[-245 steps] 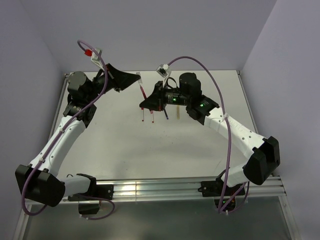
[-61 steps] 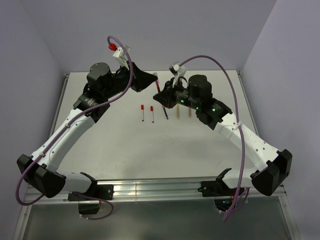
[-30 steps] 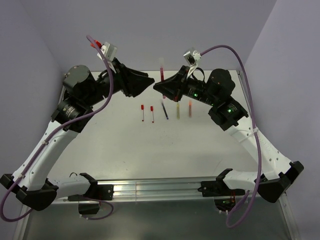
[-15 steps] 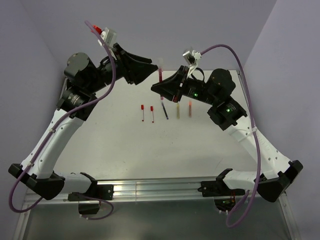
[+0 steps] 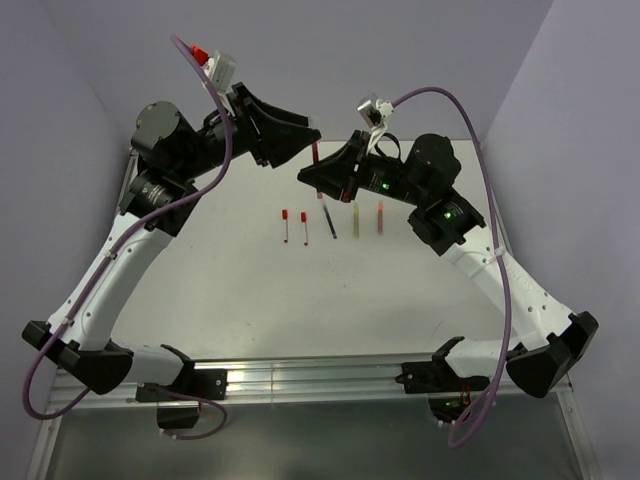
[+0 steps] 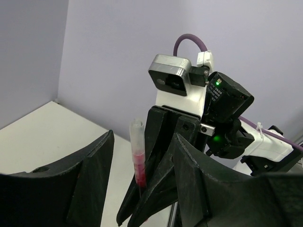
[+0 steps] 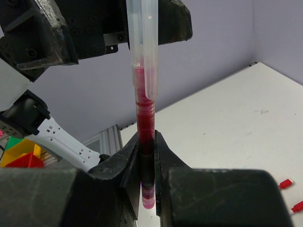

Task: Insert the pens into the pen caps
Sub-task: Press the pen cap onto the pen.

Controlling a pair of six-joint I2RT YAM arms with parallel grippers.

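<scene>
A dark red pen (image 5: 316,162) stands upright above the back of the table, with my right gripper (image 5: 318,180) shut on its lower barrel. In the right wrist view the fingers (image 7: 163,156) pinch the pen (image 7: 146,113), and a pale clear pen cap (image 7: 142,42) sits over its top end. My left gripper (image 5: 306,134) is open and straddles that capped top. In the left wrist view the cap (image 6: 137,137) rises between the left gripper's (image 6: 144,137) two spread fingers (image 6: 94,170), touching neither.
Several pens lie in a row on the white table (image 5: 250,290): two with red caps (image 5: 285,227) (image 5: 304,227), a dark one (image 5: 329,222), an olive-yellow one (image 5: 356,220) and an orange one (image 5: 380,216). Purple cables (image 5: 455,110) arc over both arms. Walls close off the back and sides.
My left gripper has swung right and now straddles the top of the pen. My right gripper has risen and shifted slightly right with the pen still held upright.
</scene>
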